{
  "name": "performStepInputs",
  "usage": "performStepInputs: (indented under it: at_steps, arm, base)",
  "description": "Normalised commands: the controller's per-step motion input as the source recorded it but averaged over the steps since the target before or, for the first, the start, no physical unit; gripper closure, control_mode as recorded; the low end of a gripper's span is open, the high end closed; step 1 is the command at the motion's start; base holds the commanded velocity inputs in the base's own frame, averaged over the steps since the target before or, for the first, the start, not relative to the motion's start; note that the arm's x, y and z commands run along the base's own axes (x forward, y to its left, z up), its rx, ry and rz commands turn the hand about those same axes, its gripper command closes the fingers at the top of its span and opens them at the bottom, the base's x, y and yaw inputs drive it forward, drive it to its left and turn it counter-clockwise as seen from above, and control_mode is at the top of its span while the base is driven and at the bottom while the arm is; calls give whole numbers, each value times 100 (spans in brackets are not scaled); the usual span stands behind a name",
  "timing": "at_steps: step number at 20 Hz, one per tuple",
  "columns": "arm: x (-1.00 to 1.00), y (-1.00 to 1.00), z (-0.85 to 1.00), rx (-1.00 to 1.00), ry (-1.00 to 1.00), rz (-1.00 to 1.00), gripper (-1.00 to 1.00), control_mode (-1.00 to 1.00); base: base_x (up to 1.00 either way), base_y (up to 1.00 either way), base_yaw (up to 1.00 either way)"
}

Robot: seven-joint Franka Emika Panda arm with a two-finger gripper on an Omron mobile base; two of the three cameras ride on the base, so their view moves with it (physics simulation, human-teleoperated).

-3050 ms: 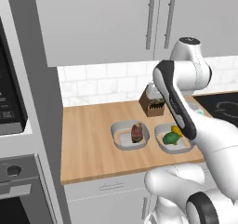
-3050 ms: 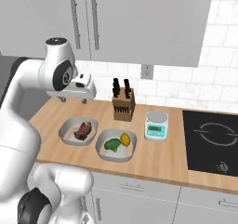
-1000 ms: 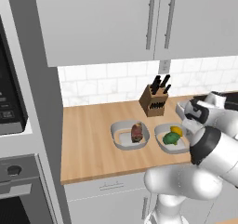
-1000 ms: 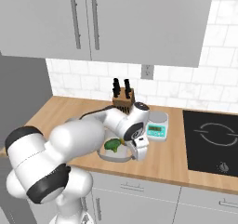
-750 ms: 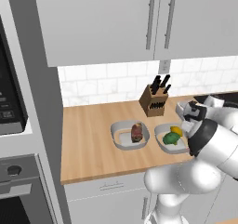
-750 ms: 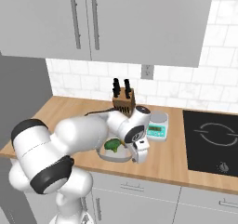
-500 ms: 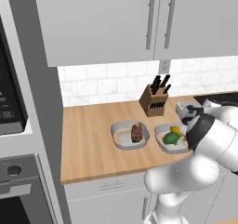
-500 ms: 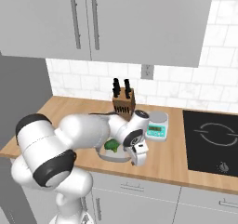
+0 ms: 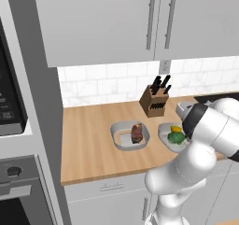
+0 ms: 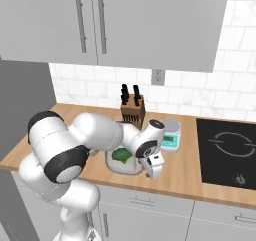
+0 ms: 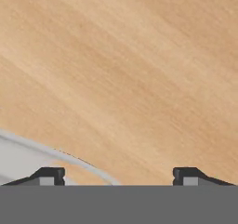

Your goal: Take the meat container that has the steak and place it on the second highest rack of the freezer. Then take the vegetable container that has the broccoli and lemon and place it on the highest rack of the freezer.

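Gripper (image 11: 118, 175): jaws spread, empty, at vegetable container (image 10: 122, 166) rim | meat container (image 9: 130, 135): on counter (image 9: 88, 140) | both placements pending

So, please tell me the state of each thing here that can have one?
gripper: open, low over the wooden counter, holding nothing
meat container: on the counter, steak inside
vegetable container: on the counter, broccoli inside
upper cabinets: doors closed
knife block: upright, knives in

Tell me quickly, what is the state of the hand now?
Hand: open, holding nothing, low over the wooden counter beside the rim of the vegetable container.
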Motion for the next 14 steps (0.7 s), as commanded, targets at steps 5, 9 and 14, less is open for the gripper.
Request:
performStepInputs:
  at_steps: [5,9,14]
  arm:
    - [9,48,-25,0,0,0,100,-100]
    - [9,63,-25,0,0,0,100,-100]
    - [-7,43,-2,0,-4,0,100,-100]
  base:
    - [0,0,0]
    - [0,0,0]
    - [0,0,0]
